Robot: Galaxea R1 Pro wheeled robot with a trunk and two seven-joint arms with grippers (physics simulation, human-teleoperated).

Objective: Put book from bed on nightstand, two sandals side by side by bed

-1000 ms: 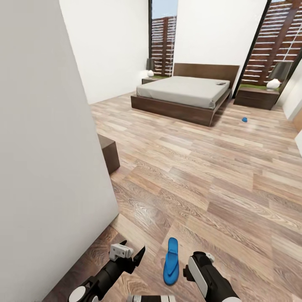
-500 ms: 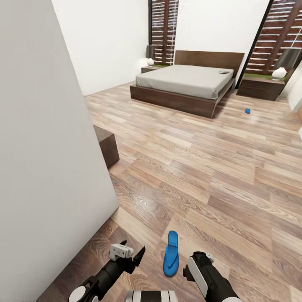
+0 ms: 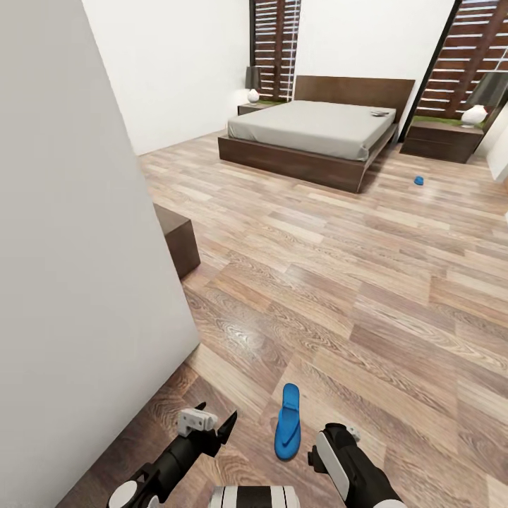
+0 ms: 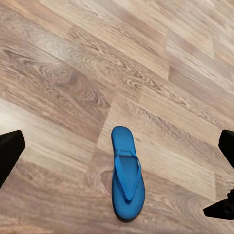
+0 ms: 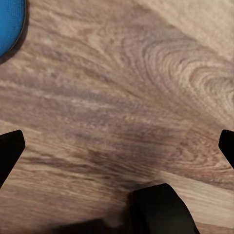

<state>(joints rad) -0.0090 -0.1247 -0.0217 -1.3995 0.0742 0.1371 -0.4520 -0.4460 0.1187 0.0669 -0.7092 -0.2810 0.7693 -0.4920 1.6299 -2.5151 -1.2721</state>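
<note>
Nothing done yet: sandals apart, book unmoved.
Near sandal (image 3: 287,422) far from bed (image 3: 310,134); other sandal (image 3: 418,180) beside it; book (image 3: 381,113) on bed; both end effectors (image 3: 207,428) (image 3: 326,444) spread, empty.

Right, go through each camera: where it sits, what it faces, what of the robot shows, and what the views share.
Head view: high on the robot, looking down the bedroom at the bed; left gripper and right gripper at the bottom.
Left wrist view: above the floor, facing the near sandal; dark fingertips at the edges.
Right wrist view: close to the floor, fingertips at the edges.
Shared: the near sandal.
</note>
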